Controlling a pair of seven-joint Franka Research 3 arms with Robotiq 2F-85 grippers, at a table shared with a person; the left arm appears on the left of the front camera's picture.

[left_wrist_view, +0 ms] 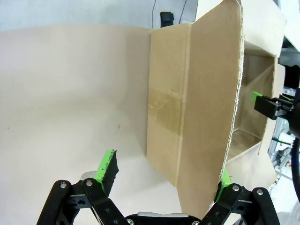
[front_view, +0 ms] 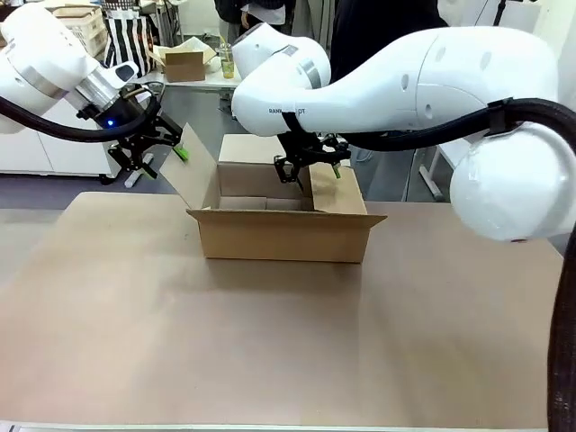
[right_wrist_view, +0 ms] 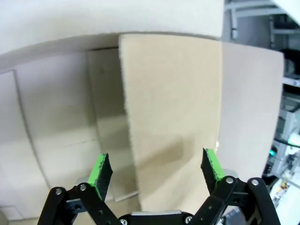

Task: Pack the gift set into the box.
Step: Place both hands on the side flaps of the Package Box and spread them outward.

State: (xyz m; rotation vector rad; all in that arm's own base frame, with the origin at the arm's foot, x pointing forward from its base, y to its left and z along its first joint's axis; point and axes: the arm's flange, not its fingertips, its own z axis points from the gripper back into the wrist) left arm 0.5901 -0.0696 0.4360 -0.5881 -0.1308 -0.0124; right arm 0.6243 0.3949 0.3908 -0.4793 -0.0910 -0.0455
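Observation:
The box (front_view: 281, 232) stands open on the table's far middle with its right flap folded inward and the other flaps spread. My left gripper (front_view: 162, 155) is open at the box's left flap (front_view: 191, 171). In the left wrist view that flap (left_wrist_view: 206, 103) rises between the open left gripper's (left_wrist_view: 165, 173) green pads, close to the right one. My right gripper (front_view: 309, 171) is open over the right flap (front_view: 340, 191). In the right wrist view this flap (right_wrist_view: 171, 117) lies between the right gripper's (right_wrist_view: 155, 168) spread fingers. The gift set is out of view.
The table (front_view: 270, 342) is covered in brown paper, bare in front of the box. A person (front_view: 378, 36) stands beyond the far edge. A small carton (front_view: 184, 65) sits on a back table, with a striped bag (front_view: 130, 40) to its left.

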